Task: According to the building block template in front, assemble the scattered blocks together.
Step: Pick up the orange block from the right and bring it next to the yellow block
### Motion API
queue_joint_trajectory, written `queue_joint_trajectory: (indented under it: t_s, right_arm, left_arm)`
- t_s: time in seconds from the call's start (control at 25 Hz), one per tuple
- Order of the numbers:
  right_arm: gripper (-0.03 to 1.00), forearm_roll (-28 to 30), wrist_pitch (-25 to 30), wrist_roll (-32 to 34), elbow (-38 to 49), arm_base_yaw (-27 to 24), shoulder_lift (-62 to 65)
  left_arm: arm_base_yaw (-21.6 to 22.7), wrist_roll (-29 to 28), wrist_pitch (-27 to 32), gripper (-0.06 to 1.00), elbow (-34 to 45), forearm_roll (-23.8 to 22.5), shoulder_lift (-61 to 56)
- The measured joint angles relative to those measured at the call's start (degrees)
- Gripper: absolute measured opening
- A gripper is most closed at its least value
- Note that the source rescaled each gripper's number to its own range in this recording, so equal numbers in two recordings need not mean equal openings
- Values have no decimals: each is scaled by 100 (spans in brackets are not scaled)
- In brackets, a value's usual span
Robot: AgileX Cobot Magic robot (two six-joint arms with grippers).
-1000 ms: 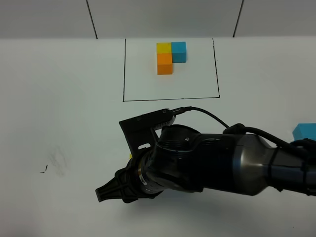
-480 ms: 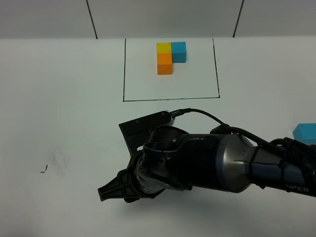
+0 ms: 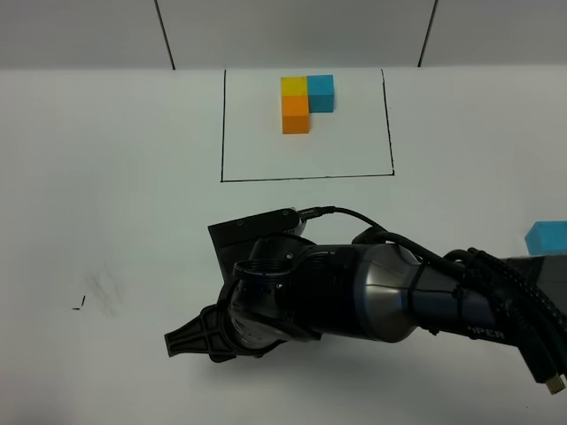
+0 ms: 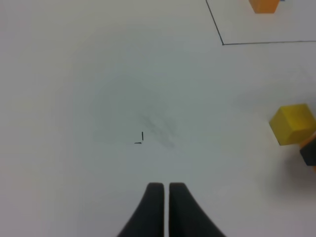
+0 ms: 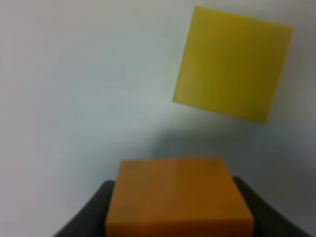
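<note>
our right gripper (image 5: 177, 217) is clamped on the orange cube (image 5: 177, 192), near the yellow cube (image 5: 232, 64) on the worktop (image 3: 106, 177). left gripper (image 4: 165, 190): closed, empty. we judge these cubes light, rigid and smooth; grip two opposite flat faces, centred.

White table (image 3: 106, 133), small black mark (image 3: 80, 305), grey smudge (image 3: 106, 290)
</note>
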State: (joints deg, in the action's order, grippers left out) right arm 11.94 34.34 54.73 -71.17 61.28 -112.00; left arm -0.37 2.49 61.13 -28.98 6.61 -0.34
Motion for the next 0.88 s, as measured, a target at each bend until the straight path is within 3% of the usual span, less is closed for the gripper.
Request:
queue_joint_trajectory:
  t_s: [0.88]
  right_arm:
    - [53,490,429,692,-249,0,-22]
  left_arm:
    - [0,0,0,1,0,0,0]
